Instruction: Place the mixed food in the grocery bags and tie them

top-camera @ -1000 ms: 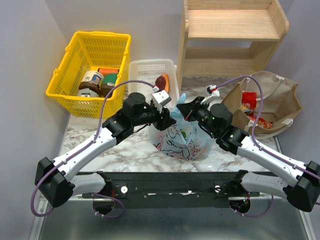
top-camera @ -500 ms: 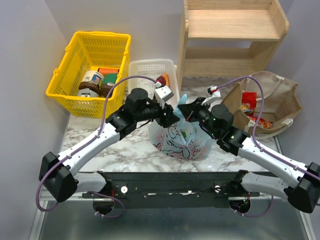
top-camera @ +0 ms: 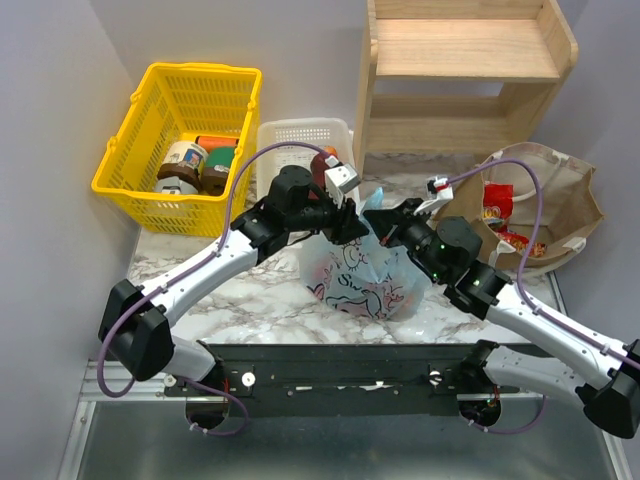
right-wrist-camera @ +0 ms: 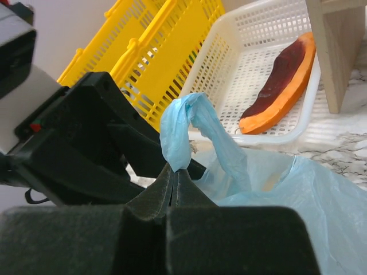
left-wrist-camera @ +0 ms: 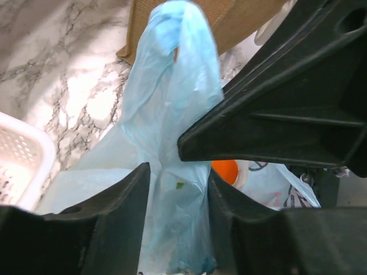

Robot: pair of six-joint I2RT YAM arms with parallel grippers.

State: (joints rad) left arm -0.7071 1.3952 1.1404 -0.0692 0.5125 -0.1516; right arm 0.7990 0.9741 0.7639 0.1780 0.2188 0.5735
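Observation:
The light-blue printed grocery bag (top-camera: 352, 280) stands in the middle of the marble table with both grippers meeting over its top. My right gripper (right-wrist-camera: 179, 172) is shut on the bag's blue handle loop (right-wrist-camera: 186, 129) and holds it upright. My left gripper (left-wrist-camera: 178, 172) is open; its jaws stand apart on either side of a gathered strip of the bag's film (left-wrist-camera: 172, 103), just under the right gripper's finger (left-wrist-camera: 287, 114). An orange fruit (left-wrist-camera: 225, 171) shows inside the bag. The tan bag (top-camera: 562, 195) lies at the right with red snack packets (top-camera: 497, 203) in it.
A yellow basket (top-camera: 185, 130) with jars sits at the back left. Beside it, a white slotted tray (right-wrist-camera: 241, 69) holds a purple-and-orange wedge (right-wrist-camera: 281, 80). A wooden shelf (top-camera: 465, 70) stands at the back. Both arms crowd the table's middle.
My left arm has swung right and forward to the bag's top, and its jaws have narrowed around the film. The right gripper kept its hold on the handle and shifted slightly right.

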